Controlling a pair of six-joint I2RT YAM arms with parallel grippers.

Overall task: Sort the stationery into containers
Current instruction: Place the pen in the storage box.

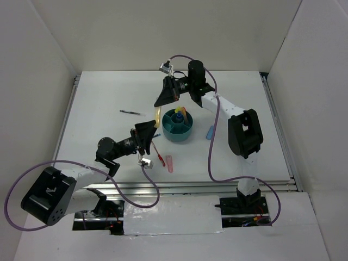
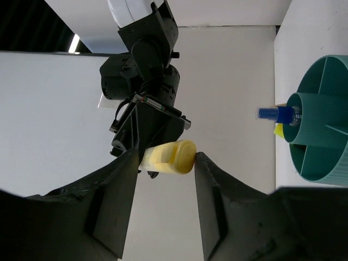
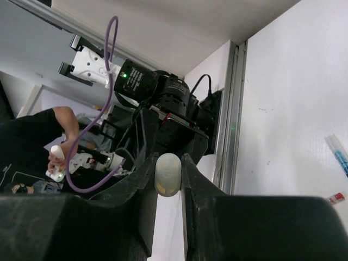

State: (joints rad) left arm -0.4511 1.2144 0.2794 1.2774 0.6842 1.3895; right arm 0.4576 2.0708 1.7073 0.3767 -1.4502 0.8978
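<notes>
A yellow marker (image 1: pixel 157 115) hangs in the air left of the teal organiser bowl (image 1: pixel 178 126), bridging both grippers. My right gripper (image 1: pixel 165 98) is shut on its upper end (image 3: pixel 167 174). My left gripper (image 1: pixel 148 130) is closing its jaws on the yellow cap (image 2: pixel 173 157), one finger on each side. In the bowl's central cup (image 2: pixel 321 128) stands a clear bottle with a blue cap (image 2: pixel 273 114), and markers (image 1: pixel 185 112) stick up from a compartment. On the table lie a pink marker (image 1: pixel 169 163), a red pen (image 1: pixel 161 157), a dark pen (image 1: pixel 130 112) and a light-blue marker (image 1: pixel 210 132).
White walls close in the table on the left, back and right. A metal rail (image 1: pixel 190 186) runs along the near edge. The right arm's purple cable (image 1: pixel 213 141) hangs over the table right of the bowl. The light-blue marker (image 3: pixel 338 154) shows at the right wrist view's edge.
</notes>
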